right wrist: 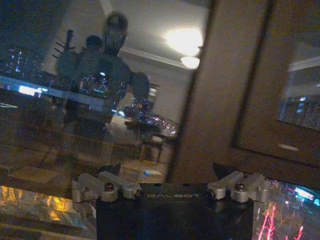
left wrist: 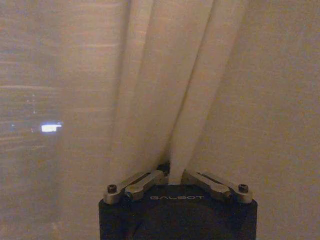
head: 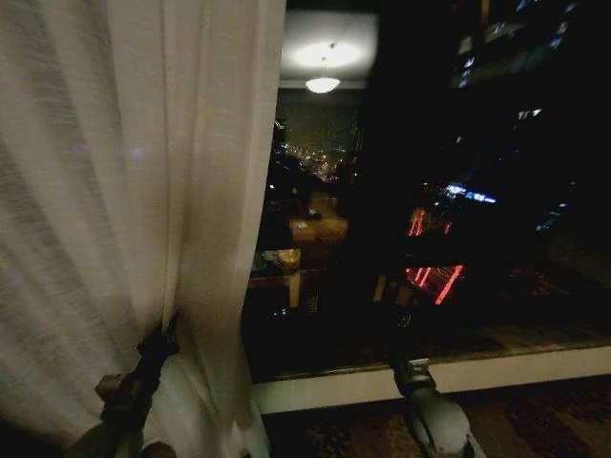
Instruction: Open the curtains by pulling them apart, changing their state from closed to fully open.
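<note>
Now I have the window (head: 430, 191) ahead, dark glass with city lights and a reflected ceiling lamp (head: 323, 84), its sill (head: 496, 370) running along the bottom. The curtain (head: 124, 191) hangs over the window's left side, bunched, with its inner edge near the middle of the glass; the right side is bare, and I see no second panel there. The pleats run vertically, floor to top. My left gripper (head: 164, 343) sits low at that panel's inner edge, its jaws pinched on a fold of fabric that rises straight up from between them (left wrist: 170, 172). I judge the pull must go further toward the window's left edge. My right gripper (right wrist: 170, 172) is spread, holding nothing, facing the glass by the sill. Both gripper bodies read "GALBOT".
</note>
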